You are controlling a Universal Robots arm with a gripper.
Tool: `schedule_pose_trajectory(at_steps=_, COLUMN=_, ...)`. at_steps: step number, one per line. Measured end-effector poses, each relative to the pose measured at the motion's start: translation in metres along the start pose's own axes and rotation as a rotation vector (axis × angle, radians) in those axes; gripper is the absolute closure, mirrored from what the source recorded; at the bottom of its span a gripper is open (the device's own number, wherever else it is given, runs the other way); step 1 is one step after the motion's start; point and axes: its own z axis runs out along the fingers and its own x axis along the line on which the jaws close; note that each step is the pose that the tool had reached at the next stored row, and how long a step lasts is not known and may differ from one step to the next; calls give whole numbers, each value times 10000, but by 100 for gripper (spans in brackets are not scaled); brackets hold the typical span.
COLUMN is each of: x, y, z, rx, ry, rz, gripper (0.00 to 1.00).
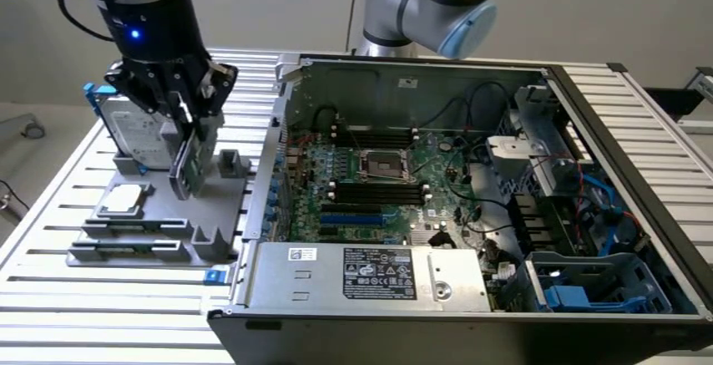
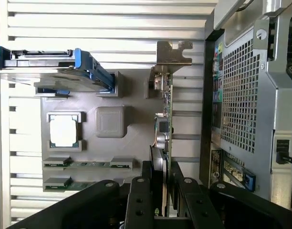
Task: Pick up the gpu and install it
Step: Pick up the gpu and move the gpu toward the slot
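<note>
We've got a grey moulded plastic holder tray point(image 1: 212, 235) sitting on a ribbed aluminium table point(image 1: 67, 332). At the tray's end toward the exterior view's left, a silver hard drive point(image 1: 132, 135) stands upright in a blue frame. A small square shiny chip point(image 1: 123, 200) and two thin memory sticks point(image 1: 125, 225) lie flat on the tray near it. Just beside the drive, the gpu point(image 1: 185, 169) stands on edge over the tray. It's a thin flat board with a silver bracket point(image 2: 173, 52). The black gripper point(image 1: 184, 123) hangs above it, fingers point(image 2: 140, 195) pinched tight on the card's top edge. Past the tray toward the exterior view's right sits the open metal computer case point(image 1: 624, 156), green motherboard point(image 1: 368, 173) showing.
</note>
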Motion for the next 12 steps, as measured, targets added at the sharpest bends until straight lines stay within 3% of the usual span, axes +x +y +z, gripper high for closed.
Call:
schedule_pose_trajectory(at_steps=6, x=-88, y=10, z=-271, rx=0, ry=-1, rz=-1, gripper=74)
schedule_pose_trajectory(at_steps=12, x=-331, y=19, z=-550, rx=-1, ry=16, rz=-1, gripper=74)
